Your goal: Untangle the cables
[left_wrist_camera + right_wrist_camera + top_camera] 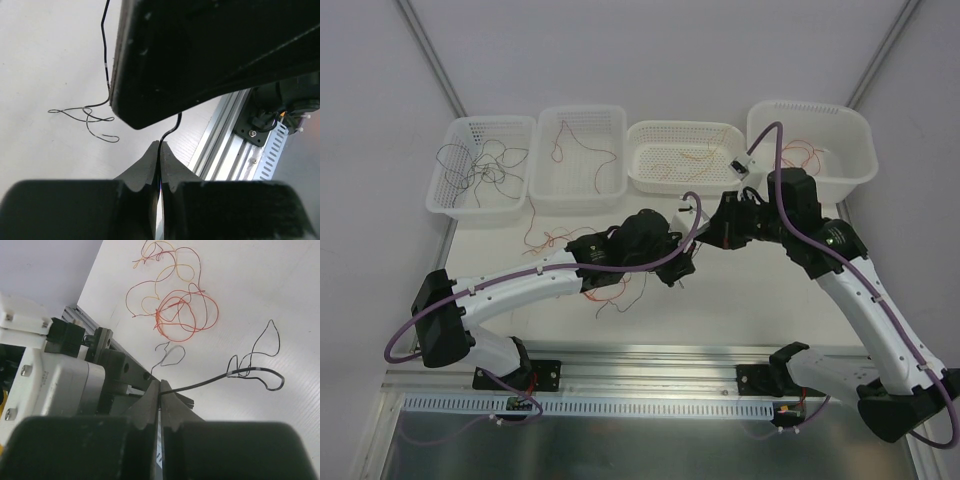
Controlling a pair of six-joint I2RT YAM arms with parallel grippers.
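Note:
Both grippers pinch one dark grey cable (106, 60) well above the table, close to each other. My left gripper (159, 144) is shut on it, and the strand curves up behind the black body of the right gripper (705, 238). My right gripper (160, 385) is shut on the same cable (235, 373), which runs right to loose loops hanging in the air. The left gripper (678, 272) sits just below the right one. A red and orange-yellow tangle of cables (175, 305) lies on the table. More cables rest in the baskets: dark grey (480, 170), dark red (575, 150), orange (685, 155), red (805, 155).
Four white baskets stand along the back: (445, 195), (545, 200), (640, 178), (860, 165). An aluminium rail (650, 360) with the arm bases runs along the near edge. A short grey wire (170, 352) lies beside the rail. A frame post (430, 60) slants at the back left.

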